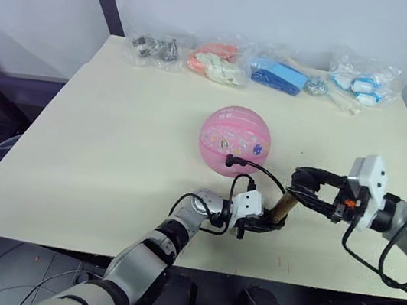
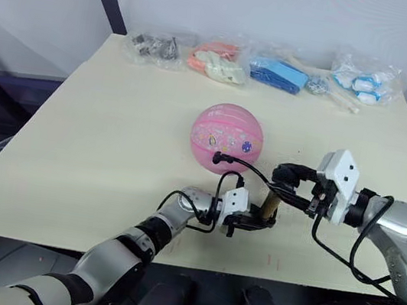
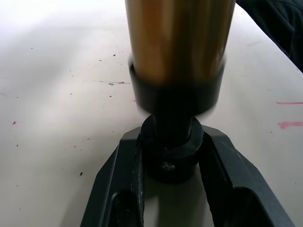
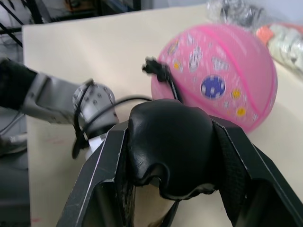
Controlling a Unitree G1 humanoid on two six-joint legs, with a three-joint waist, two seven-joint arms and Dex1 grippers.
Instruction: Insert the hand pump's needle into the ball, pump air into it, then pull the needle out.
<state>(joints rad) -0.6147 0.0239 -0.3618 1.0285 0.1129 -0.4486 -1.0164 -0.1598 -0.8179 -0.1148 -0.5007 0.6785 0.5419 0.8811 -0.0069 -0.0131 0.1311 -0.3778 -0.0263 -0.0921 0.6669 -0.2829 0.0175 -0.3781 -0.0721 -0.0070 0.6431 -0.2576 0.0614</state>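
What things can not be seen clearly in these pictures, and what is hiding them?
- The needle: its black fitting sits against the ball; the pin is hidden or too small in the eye views.
- The hand pump: its upper part is cut off by the left wrist view's edge.
- The pump's handle: the right gripper fingers cover its sides.
- Bagged items at the table's far edge: too small to identify.

Silver arms, white wrist blocks, black cables, 2 black-fingered grippers
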